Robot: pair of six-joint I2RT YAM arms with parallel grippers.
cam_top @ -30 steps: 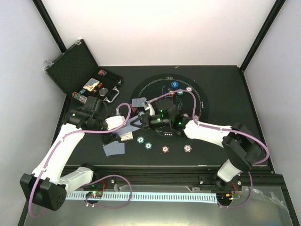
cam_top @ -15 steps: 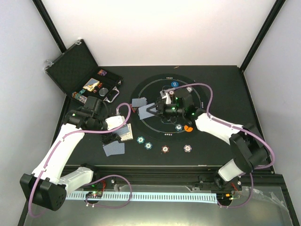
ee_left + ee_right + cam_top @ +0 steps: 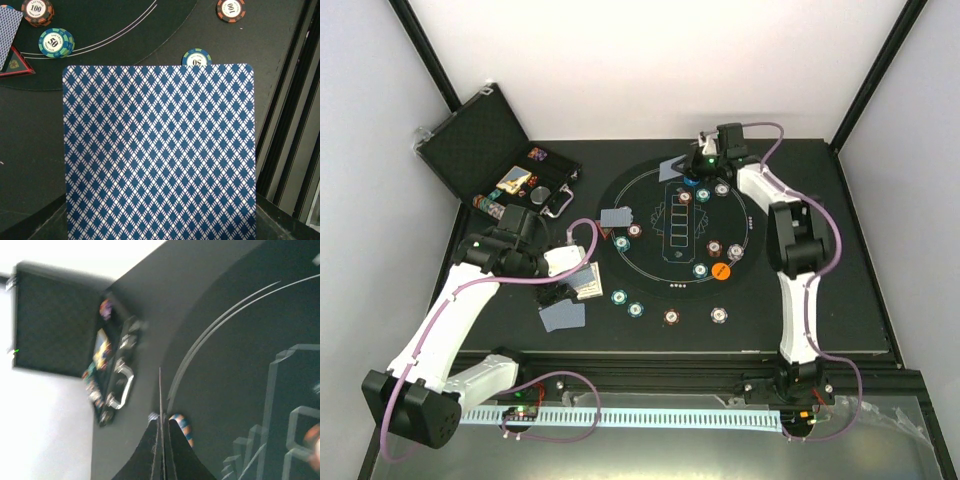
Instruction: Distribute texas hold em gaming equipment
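the right claw is pinched fully closed on a thin grey-blue-backed playing card, seen edge-on, over the far rim of the round black printed mat. it should lower the card flat before letting go, clear of the small striped poker chip. the left claw grips a blue diamond-patterned card.
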